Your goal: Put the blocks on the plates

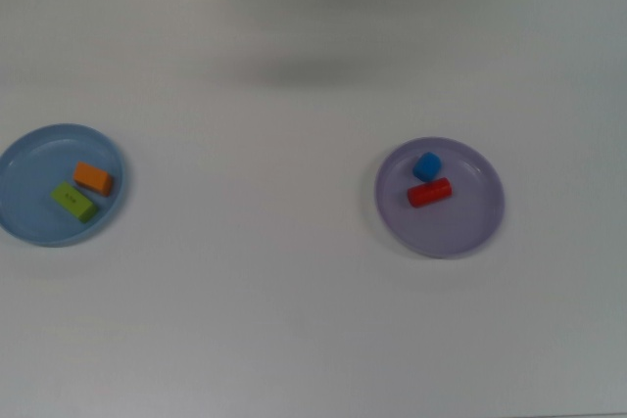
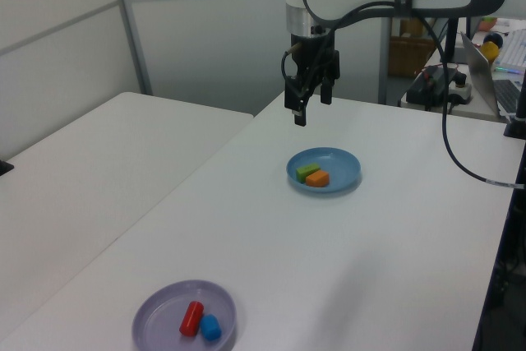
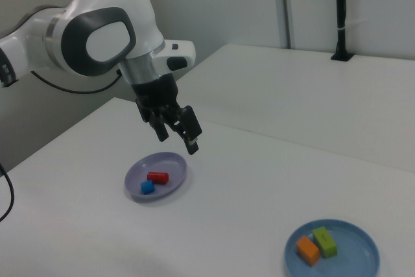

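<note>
Black two-finger pincer hanging spread & empty above white surface; blocks lying on light blue round plastic plate & lavender plate.

Between the blue plate and the purple plate the table lies bare and passable. Each plate's blocks crowd its centre, leaving rim space. The gripper hangs well above the blue plate, fingers apart.

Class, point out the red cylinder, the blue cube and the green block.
Red cylinder (image 1: 429, 192), top view, middle of its side.
Blue cube (image 1: 427, 165), top view, its top face.
Green block (image 1: 74, 202), top view, its top face.
</note>
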Robot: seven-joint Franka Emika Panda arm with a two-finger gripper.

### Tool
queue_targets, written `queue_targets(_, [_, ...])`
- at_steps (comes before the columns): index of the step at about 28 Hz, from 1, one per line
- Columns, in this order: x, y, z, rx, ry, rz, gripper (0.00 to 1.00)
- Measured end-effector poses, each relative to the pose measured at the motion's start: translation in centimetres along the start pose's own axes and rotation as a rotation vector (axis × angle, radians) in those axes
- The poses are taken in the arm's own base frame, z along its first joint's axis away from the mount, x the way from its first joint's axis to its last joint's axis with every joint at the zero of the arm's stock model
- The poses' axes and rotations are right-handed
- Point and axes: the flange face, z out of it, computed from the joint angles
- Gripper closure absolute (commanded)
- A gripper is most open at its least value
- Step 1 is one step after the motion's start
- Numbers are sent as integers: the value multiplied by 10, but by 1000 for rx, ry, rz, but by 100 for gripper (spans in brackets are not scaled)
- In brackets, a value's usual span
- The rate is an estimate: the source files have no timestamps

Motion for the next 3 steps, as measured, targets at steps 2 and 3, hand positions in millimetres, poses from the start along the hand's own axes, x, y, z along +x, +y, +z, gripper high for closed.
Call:
queue_targets(2, [1,0,0,0,5,1,0])
queue_targets(3, [1,0,1,0,5,3,0])
